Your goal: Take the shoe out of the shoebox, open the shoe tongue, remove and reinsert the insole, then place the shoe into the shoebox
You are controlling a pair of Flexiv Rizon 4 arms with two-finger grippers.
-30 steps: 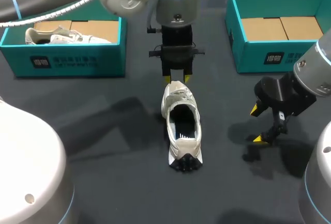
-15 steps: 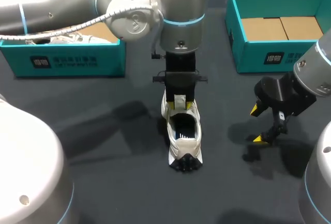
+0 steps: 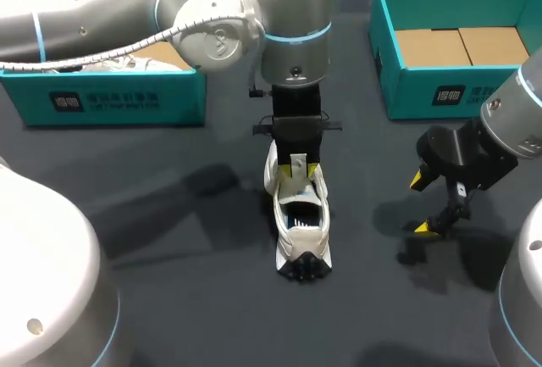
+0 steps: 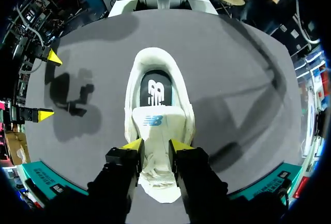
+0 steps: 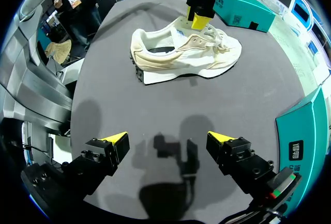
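At your far left, the teal cardboard shoebox on the left (image 3: 110, 100) is sitting at the back of the table with a second pale shoe (image 3: 135, 63) partly showing under your left arm; you are leaving that one alone.

In the middle, the cream-white mesh running shoe (image 3: 298, 214) is standing upright on its sole outside both boxes, heel toward you; your left gripper (image 4: 155, 144) is coming down over the laces and is clamping the padded cream tongue (image 4: 153, 125) between its yellow tips, one tip on each side; beyond the tongue the dark insole (image 4: 154, 92) is lying flat inside the shoe.

The risk, as I am judging it, is lying in that pinch; nothing is pressing the shoe down, so a steep pull is likely to be lifting or tipping the whole shoe instead of folding the tongue open; a thin bite on soft padding may also be slipping off, letting the tongue spring back over the opening.

Further right, your right gripper (image 5: 166, 138) is hovering above the table with its fingers wide apart and holding nothing, well apart from the shoe; the teal cardboard shoebox on the right (image 3: 406, 87) is waiting open behind it.

The dark grey matte tabletop (image 3: 169, 214) is looking flat and even; you are getting bare mat all around the shoe.
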